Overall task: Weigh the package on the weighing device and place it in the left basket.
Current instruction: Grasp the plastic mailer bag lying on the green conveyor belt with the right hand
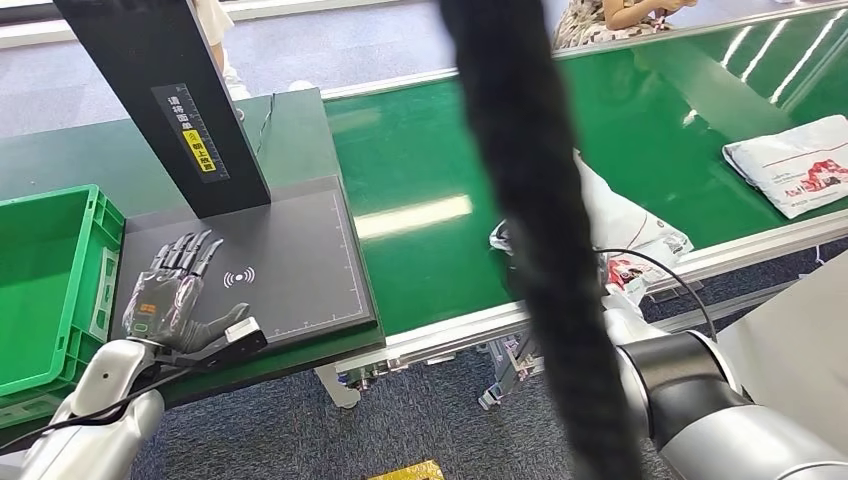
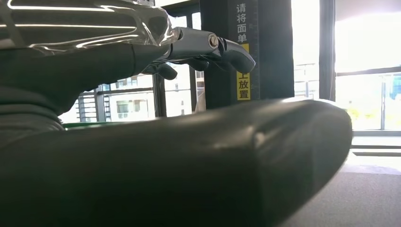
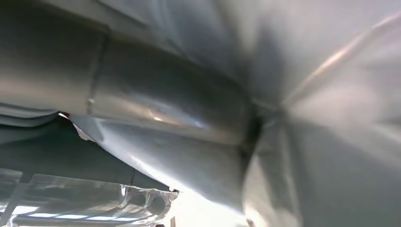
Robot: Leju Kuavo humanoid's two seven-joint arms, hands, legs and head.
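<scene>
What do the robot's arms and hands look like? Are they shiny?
Yes, the arms are shiny silver tubes with rounded joints. The left hand has dark, slim, jointed fingers with metal parts, and clear plastic film wraps its back. A black cable runs along the left arm. The right arm is thick and silver with a dark band, and a thin black cable loops above it.

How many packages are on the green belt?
2. One package lies flat at the belt's far right. The other sits at the near edge by the right arm, partly behind a black cable, which may hide more.
</scene>
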